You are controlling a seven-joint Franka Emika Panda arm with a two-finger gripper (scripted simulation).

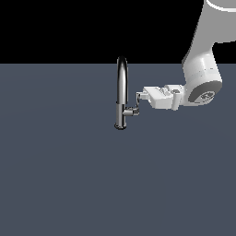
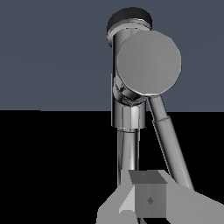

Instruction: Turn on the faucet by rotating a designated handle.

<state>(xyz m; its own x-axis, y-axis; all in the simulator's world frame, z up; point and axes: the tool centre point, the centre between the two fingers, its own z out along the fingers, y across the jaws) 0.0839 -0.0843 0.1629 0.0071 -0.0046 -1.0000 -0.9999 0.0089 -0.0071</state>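
Note:
The chrome faucet (image 1: 121,92) stands upright on the dark grey floor (image 1: 69,175), its arched spout rising high. The handle (image 1: 136,109), a thin lever on a short stub, sticks out low on the side toward the exterior view's right. My gripper (image 1: 138,97) reaches in level from that side, its tips right at the lever's free end. In the wrist view the stub's round end cap (image 2: 148,63) faces me in front of the faucet (image 2: 129,116), and the handle (image 2: 168,135) runs from it past my gripper (image 2: 148,192). The fingers look pressed together with nothing between them.
My white arm (image 1: 200,78) comes down from the upper part of the exterior view's right. Only the flat grey floor lies around the faucet, under a black background.

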